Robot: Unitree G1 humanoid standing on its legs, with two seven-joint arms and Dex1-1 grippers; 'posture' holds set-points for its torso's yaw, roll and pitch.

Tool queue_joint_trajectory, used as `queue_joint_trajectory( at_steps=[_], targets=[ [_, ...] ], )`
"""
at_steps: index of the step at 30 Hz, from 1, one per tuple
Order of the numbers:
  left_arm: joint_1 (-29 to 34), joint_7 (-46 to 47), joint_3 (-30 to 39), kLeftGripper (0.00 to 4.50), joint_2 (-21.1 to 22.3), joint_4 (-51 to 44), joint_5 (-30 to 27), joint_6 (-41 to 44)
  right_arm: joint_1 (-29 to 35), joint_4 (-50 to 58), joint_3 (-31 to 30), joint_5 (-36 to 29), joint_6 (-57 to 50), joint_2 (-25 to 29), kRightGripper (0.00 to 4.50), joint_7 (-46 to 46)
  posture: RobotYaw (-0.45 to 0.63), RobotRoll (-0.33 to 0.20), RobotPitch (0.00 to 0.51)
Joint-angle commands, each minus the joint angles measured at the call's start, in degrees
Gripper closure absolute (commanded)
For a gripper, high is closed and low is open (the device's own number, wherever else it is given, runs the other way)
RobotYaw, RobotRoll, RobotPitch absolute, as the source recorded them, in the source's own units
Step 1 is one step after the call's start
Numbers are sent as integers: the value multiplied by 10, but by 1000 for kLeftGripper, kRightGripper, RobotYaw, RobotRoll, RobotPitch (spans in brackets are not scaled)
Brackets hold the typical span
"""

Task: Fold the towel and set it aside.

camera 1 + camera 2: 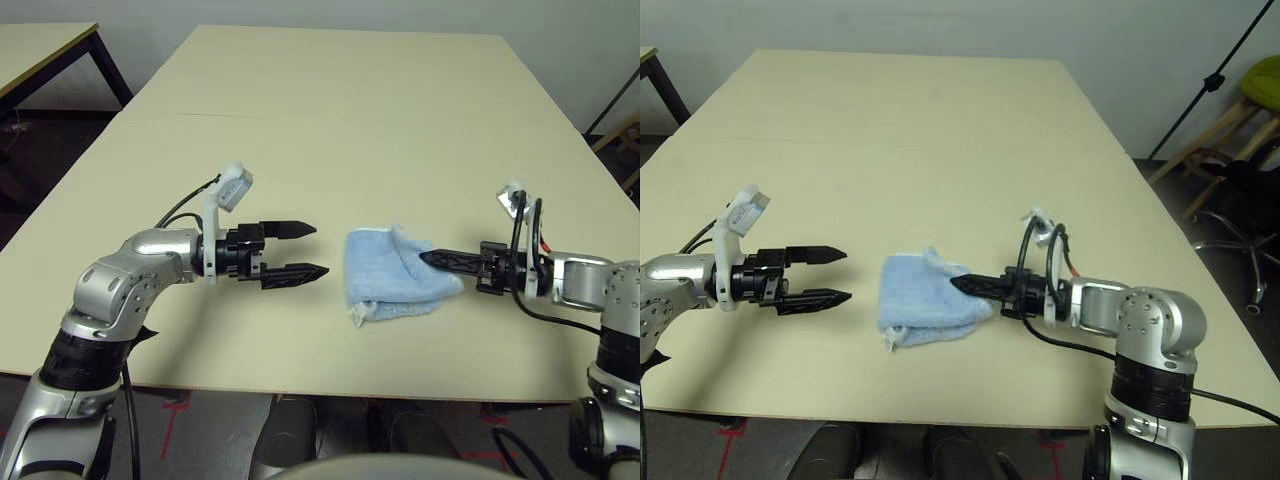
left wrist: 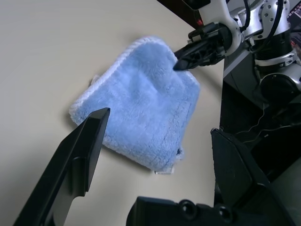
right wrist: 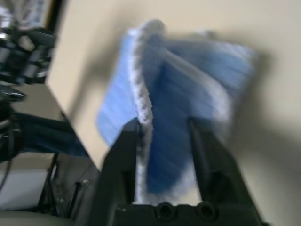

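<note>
**Towel folded at mid-table, right gripper at its edge**

While the towel [image 1: 392, 272] lies bunched in a folded pad near the table's [image 1: 330, 120] front edge, the head views put it between the two arms. Left gripper [image 1: 296, 250] sits at the towel's 9 o'clock, just apart, fingers wide, nothing held. Right gripper [image 1: 432, 259] comes in from 3 o'clock, tips over the towel's right edge; touching or just above, cannot tell.

Left wrist view: towel [image 2: 143, 110] lies straight ahead between the spread fingers [image 2: 82, 146], clear of both. The right gripper [image 2: 181, 63] tip rests at the far corner.

Right wrist view: blurred. A raised fold with white edging [image 3: 143, 94] stands between the two fingers [image 3: 207, 150], which are partly apart; whether they pinch it, cannot tell.

Judgement: the right arm is nearer. Setting aside turns on that 3 o'clock edge; the towel's longer side appears to run roughly 9 to 3.
</note>
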State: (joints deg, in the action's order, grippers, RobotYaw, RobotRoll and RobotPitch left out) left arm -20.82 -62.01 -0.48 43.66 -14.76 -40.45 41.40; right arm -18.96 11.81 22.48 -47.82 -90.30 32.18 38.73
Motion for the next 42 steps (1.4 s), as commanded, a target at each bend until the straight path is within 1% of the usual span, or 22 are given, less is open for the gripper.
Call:
queue_joint_trajectory(
  at_steps=[1, 3, 4, 6, 8, 11, 13, 15, 17, 18, 21, 23, 26, 29, 32, 33, 34, 38, 41, 42],
  targets=[
    [-7, 0, -5, 0, -2, 2, 3, 7, 1, 6, 15, -18, -22, 32, 1288, 3, 77, 0, 110],
    [-13, 0, -6, 0, -5, 4, 3, 8, 0, 10, 10, -25, -12, 59, 437, 17, 75, 0, 109],
    [-18, 3, -7, 0, -9, 7, 3, 8, 0, 13, 2, -26, 1, 77, 121, 25, 75, 0, 109],
    [-29, 12, -5, 0, -19, 12, 2, 12, 4, 21, -23, -16, 46, 120, 47, 51, 74, 0, 107],
    [-43, 23, 1, 0, -30, 21, 1, 14, 9, 25, -50, 10, 123, 167, 47, 90, 74, 0, 107],
    [-65, 42, 7, 0, -50, 38, 4, 9, -4, 19, -82, 55, 247, 199, 47, 132, 70, 0, 105],
    [-90, 65, 8, 0, -77, 53, 5, 5, -38, 31, -104, 63, 297, 182, 47, 138, 72, 0, 103],
    [-107, 88, 0, 0, -99, 69, 22, -1, -52, 51, -132, 77, 348, 154, 47, 137, 75, 0, 101],
    [-117, 109, -8, 0, -110, 82, 32, 18, -53, 57, -151, 92, 394, 123, 47, 130, 76, 0, 101],
    [-117, 113, -14, 0, -115, 90, 43, 10, -50, 53, -157, 94, 424, 104, 47, 141, 80, 0, 102],
    [-109, 112, -34, 0, -128, 104, 79, -33, -36, 43, -182, 117, 480, 77, 47, 150, 85, 0, 102],
    [-104, 120, -43, 0, -138, 109, 100, -51, -29, 45, -190, 118, 495, 60, 47, 147, 84, 0, 102],
    [-97, 120, -55, 0, -147, 115, 125, -77, -30, 44, -191, 108, 489, 38, 47, 136, 85, 0, 101],
    [-88, 115, -69, 0, -150, 121, 148, -103, -27, 41, -203, 121, 505, 27, 47, 134, 85, 0, 101],
    [-81, 112, -74, 0, -161, 130, 157, -113, -18, 34, -215, 122, 507, 13, 47, 135, 85, 0, 101],
    [-79, 110, -75, 385, -162, 134, 160, -117, -13, 32, -219, 123, 508, 13, 427, 139, 85, 0, 101],
    [-75, 110, -77, 592, -162, 135, 164, -119, -7, 30, -225, 130, 517, 14, 651, 145, 89, 0, 97],
    [-63, 100, -79, 2022, -162, 128, 165, -117, 6, 32, -238, 136, 528, 19, 2154, 155, 91, 0, 94],
    [-52, 92, -78, 3126, -161, 116, 159, -110, 11, 33, -241, 137, 532, 23, 3364, 161, 91, 0, 94],
    [-47, 87, -79, 3425, -159, 111, 157, -108, 14, 34, -242, 138, 533, 25, 3707, 163, 91, 0, 94]
  ],
)
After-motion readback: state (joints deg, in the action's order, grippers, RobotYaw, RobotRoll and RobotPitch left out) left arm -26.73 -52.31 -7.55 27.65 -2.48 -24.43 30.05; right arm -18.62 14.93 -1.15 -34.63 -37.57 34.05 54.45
